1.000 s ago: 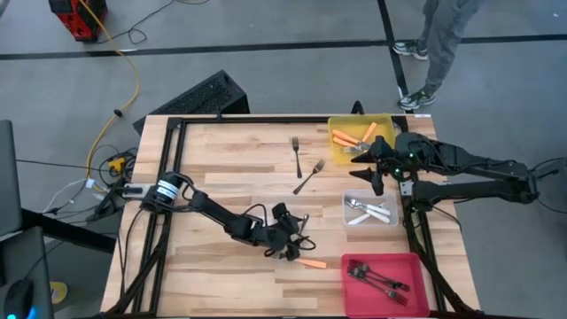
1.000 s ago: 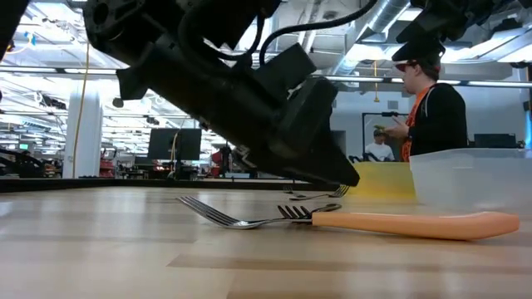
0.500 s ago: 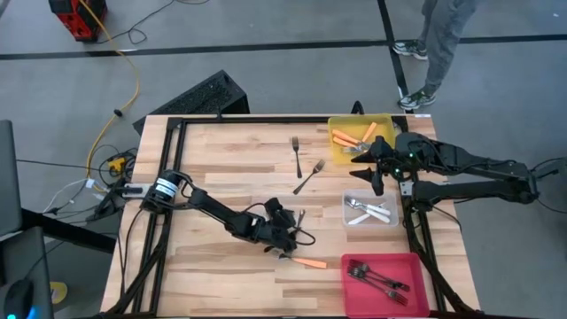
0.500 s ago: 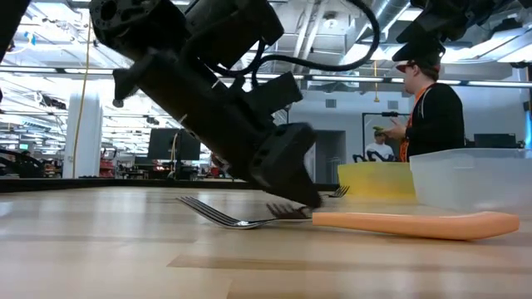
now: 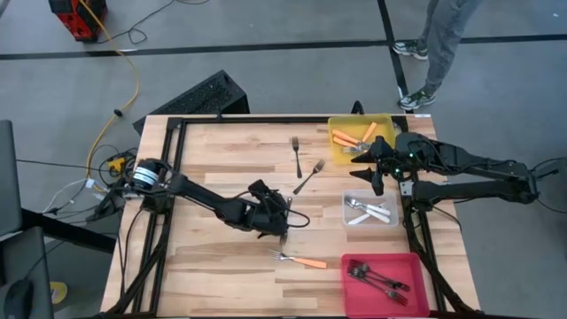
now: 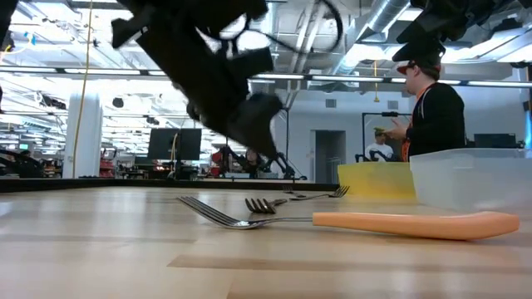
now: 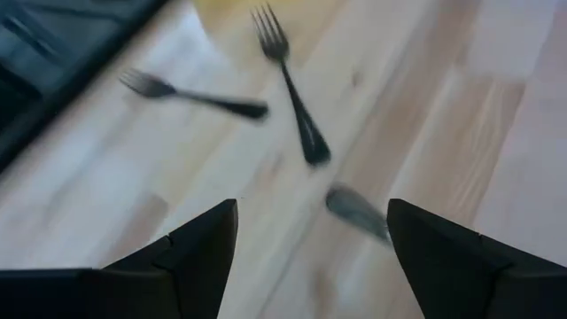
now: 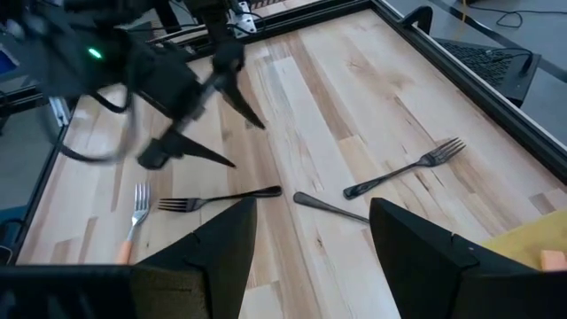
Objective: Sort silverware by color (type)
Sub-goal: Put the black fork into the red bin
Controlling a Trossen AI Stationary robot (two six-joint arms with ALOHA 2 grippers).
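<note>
Silverware here is mostly sorted already, with four forks loose on the table (image 5: pixel 213 151). Starting with the biggest pieces: the left arm reaches in low across the middle of the wood, and the right arm stretches in from the far side, waiting between the bins.

Three bins line the right edge. The yellow bin (image 5: pixel 338 123) holds orange-handled forks, the clear bin (image 5: pixel 348 219) holds pale silver-white ones, and the red bin (image 5: pixel 421 264) holds dark ones.

The left pincer (image 5: pixel 282 215) hangs above the table near its centre, fingers spread and carrying nothing; its wrist view looks down between its two dark fingers (image 7: pixel 199 252) onto bare wood and dark forks. The right pincer (image 5: pixel 365 162) hovers beside the yellow bin, also spread and empty.

Smallest of all are the loose forks. An orange-handled fork (image 5: pixel 301 260) lies flat near the front, just left of the red bin and a little apart from the left pincer. Two dark forks lie together farther back, one (image 5: pixel 296 155) pointing away from the front edge and the other (image 5: pixel 309 177) angled beside it. A third dark fork (image 8: pixel 217 198) rests closer to the left pincer.

My reading is that the step in hand is choosing and approaching the next loose fork. The next move calls for lowering the spread fingers squarely across a slim handle, closing low enough to catch metal lying flush on wood, then carrying it to the matching bin: yellow for the orange handle, red for a dark one.
</note>
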